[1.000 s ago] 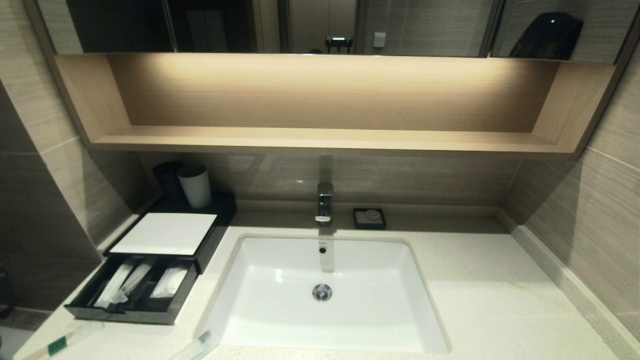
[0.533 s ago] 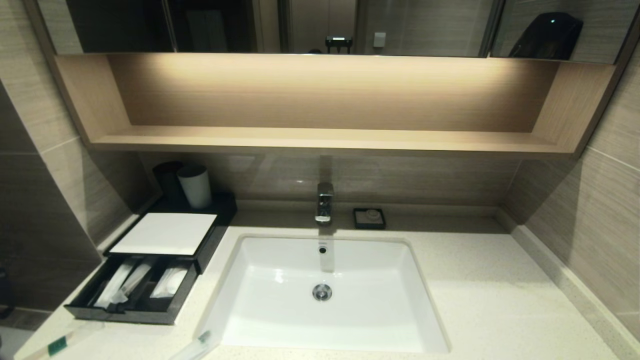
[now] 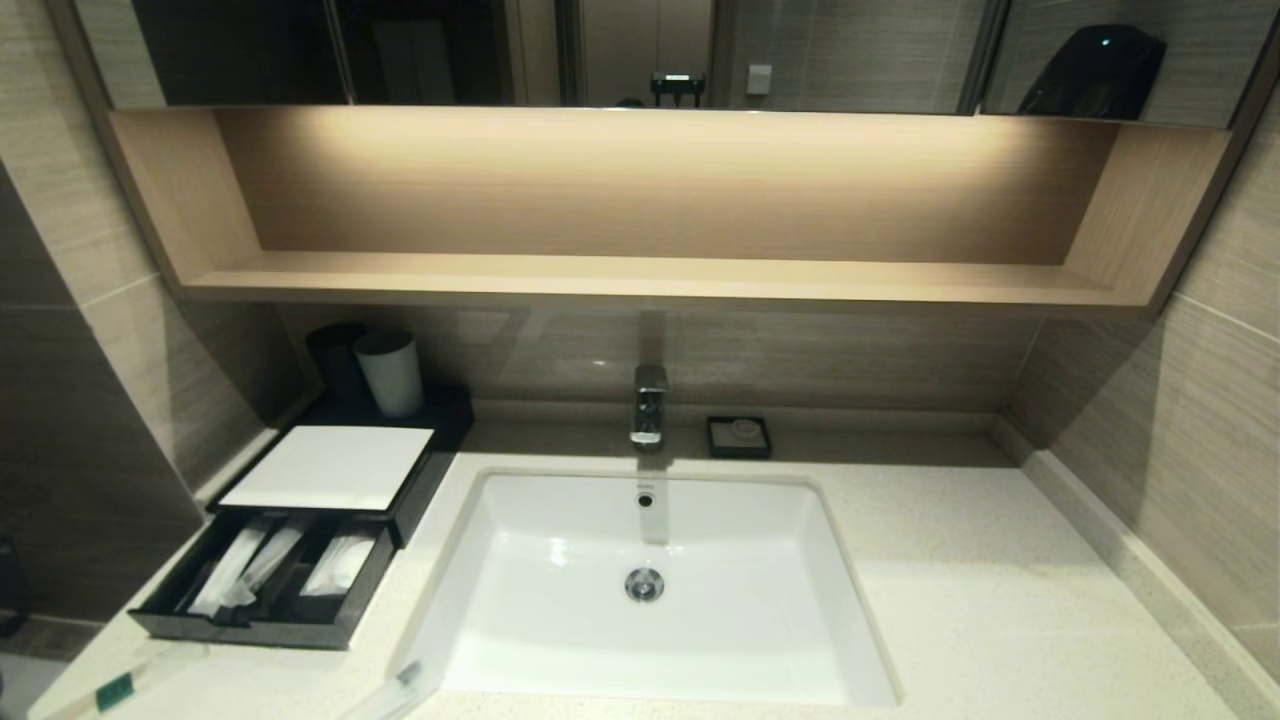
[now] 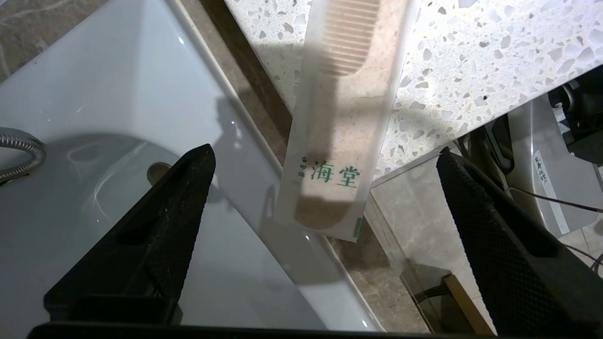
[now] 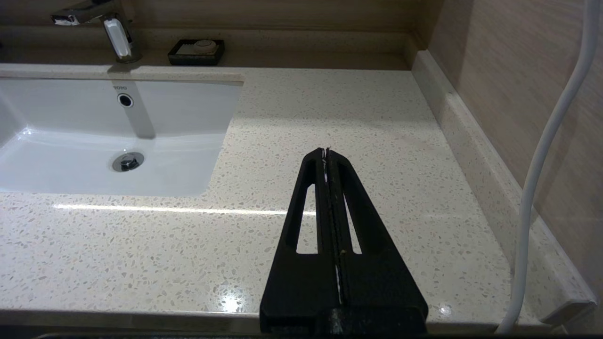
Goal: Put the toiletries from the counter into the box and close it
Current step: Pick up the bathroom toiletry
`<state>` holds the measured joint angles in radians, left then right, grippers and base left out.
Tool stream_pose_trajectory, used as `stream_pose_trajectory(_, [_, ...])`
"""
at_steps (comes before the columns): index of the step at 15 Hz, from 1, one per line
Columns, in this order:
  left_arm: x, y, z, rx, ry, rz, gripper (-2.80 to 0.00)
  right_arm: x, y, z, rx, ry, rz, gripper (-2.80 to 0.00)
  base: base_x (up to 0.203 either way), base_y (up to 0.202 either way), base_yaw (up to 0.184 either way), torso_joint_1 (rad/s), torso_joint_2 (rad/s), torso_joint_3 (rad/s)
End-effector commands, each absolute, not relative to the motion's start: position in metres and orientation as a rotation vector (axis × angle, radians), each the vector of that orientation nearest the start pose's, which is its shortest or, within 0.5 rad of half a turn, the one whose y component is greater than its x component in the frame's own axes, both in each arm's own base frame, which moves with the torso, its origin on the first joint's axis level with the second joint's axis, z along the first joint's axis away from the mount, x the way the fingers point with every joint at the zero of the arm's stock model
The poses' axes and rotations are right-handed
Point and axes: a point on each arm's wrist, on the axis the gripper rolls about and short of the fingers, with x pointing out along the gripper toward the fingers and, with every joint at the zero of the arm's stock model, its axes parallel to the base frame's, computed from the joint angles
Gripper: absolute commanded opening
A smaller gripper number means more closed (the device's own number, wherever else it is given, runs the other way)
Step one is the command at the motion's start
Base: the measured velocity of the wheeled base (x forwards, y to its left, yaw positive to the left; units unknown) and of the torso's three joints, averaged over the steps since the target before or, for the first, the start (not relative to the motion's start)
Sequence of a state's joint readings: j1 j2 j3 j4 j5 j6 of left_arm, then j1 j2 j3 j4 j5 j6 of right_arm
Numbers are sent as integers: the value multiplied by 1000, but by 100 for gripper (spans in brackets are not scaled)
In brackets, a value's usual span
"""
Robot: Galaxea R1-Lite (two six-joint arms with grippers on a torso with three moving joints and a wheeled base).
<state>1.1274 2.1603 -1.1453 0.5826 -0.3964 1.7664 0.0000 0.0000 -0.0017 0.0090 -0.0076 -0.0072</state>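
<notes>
The box [image 3: 330, 467], dark with a white top panel, stands at the left of the counter [image 3: 980, 620]. Its drawer [image 3: 185, 625] is pulled out and holds several whitish packets [image 3: 245, 565]. Two more toiletries lie at the counter's front edge: one with a green label [image 3: 115, 690] and one by the sink's corner [image 3: 400, 685]. In the left wrist view my left gripper [image 4: 325, 150] is open, and a comb packet with green lettering [image 4: 337, 122] overhangs the counter's edge [image 4: 471, 56] between the fingers, untouched. My right gripper [image 5: 326, 151] is shut and empty over the counter right of the sink.
A white sink [image 3: 650, 590] with a tap [image 3: 648, 405] fills the middle. A grey cup [image 3: 390, 372] stands behind the box and a black soap dish [image 3: 738, 437] sits by the tap. A wooden shelf [image 3: 650, 275] hangs above. A white cable [image 5: 541, 155] hangs beside the right gripper.
</notes>
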Motion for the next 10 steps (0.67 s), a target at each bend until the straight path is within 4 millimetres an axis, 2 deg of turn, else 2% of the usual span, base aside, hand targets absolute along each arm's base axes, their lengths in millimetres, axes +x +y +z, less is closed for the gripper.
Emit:
stream_pose_trajectory(1, [145, 285, 39, 408, 1117, -530, 0, -23, 0, 75, -8, 8, -8, -280, 0, 0, 0, 0, 0, 0])
stream_pose_trajectory(10, [146, 286, 37, 405, 1118, -531, 0, -23, 0, 75, -8, 8, -8, -280, 0, 0, 0, 0, 0, 0])
